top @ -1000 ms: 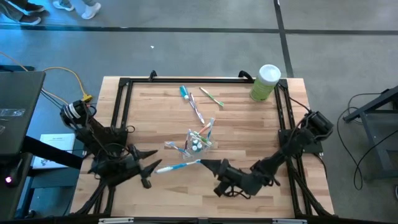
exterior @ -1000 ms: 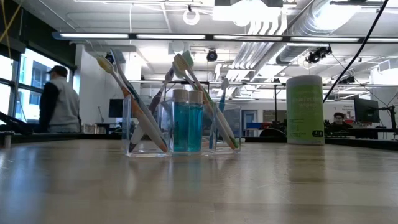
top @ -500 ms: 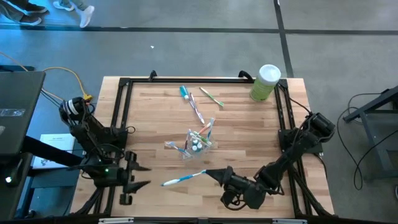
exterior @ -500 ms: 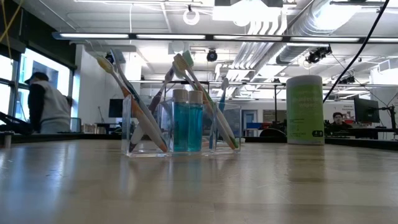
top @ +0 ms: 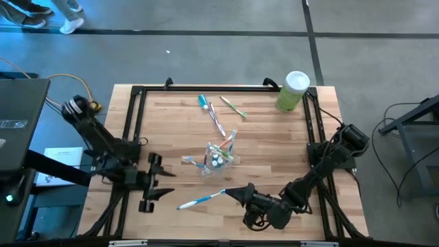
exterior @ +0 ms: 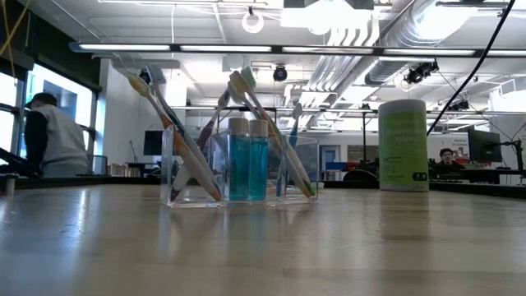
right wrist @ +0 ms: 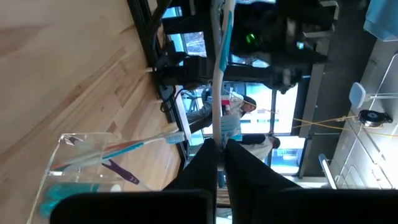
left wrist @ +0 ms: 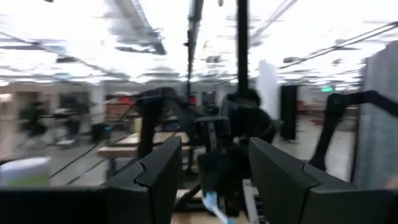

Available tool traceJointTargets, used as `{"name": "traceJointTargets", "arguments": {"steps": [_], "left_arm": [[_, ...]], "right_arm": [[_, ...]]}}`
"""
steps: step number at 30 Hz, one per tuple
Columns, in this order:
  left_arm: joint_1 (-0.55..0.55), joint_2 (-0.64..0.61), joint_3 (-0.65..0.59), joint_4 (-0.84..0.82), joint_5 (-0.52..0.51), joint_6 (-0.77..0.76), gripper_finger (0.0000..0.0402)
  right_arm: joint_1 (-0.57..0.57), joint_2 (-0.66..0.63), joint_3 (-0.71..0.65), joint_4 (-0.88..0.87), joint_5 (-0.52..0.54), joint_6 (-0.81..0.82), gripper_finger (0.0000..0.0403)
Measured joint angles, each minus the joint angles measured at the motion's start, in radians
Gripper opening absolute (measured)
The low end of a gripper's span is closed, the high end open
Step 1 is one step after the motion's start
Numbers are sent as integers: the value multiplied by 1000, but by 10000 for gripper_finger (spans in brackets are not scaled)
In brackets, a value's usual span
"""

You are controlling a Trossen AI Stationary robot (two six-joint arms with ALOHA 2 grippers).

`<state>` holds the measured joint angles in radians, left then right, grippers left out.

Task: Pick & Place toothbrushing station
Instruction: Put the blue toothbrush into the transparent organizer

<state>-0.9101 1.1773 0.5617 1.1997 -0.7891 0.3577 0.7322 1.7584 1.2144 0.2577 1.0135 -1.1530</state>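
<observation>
Tool states are told first: the right tool [top: 230,193] is closed on the end of a blue-and-white toothbrush [top: 200,200], which is held out over the near part of the desk [top: 274,147] toward the left arm, while the left tool [top: 169,182] is seen with its fingers [left wrist: 152,180] spread apart and with nothing between them, near the brush's handle end at the near left side of the desk. The desk is made of light wood and is bordered by a black frame [top: 134,113]. At its far right corner a light-green canister [top: 293,90] with a white lid is placed, apart from everything else. At the middle of the desk a small clear plastic cup [top: 219,156] is found; in the low view it is seen upright, with several toothbrushes [exterior: 173,136] leaned inside it and two teal toothpaste tubes [exterior: 248,160] stood between them. Farther back on the desk, some loose toothbrushes [top: 216,118] and one teal tube [top: 203,102] are laid flat, and a green toothbrush [top: 234,106] is laid just beside them. Behind the desk, at the left of the low view, a person [exterior: 51,140] can be seen in the room.
</observation>
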Motion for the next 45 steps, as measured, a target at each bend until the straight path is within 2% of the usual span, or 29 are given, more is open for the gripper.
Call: {"name": "traceJointTargets", "arguments": {"steps": [3, 7, 10, 12, 15, 21, 26, 34, 39, 45], "left_arm": [[114, -123, 0, -213, 152, -151, 184], [272, -287, 1, -558, 307, -438, 184], [410, -358, 1, -782, 559, -655, 184], [503, -364, 1, -834, 730, -776, 184], [609, -334, 1, -813, 876, -872, 184], [762, -228, 1, -773, 997, -1100, 184], [829, -125, 1, -735, 1147, -1249, 184], [806, 62, 1, -502, 1271, -1295, 184], [762, 143, 1, -391, 1273, -1296, 184], [718, 174, 0, -385, 1271, -1292, 184]], "right_arm": [[0, 0, 0, -4, 2, 0, 5], [0, 0, 0, -33, 2, 3, 5], [-9, 0, 0, -41, -18, 1, 5], [-20, 0, 0, -48, -46, 1, 5], [-48, -1, 0, -53, -72, 1, 5], [-106, -1, 0, -78, -116, 53, 5], [-120, 0, 0, -77, -175, 37, 5], [-143, -1, 0, -101, -179, 24, 5], [-155, -1, 0, -133, -175, 22, 5], [-160, -1, 0, -134, -171, 4, 6]]}}
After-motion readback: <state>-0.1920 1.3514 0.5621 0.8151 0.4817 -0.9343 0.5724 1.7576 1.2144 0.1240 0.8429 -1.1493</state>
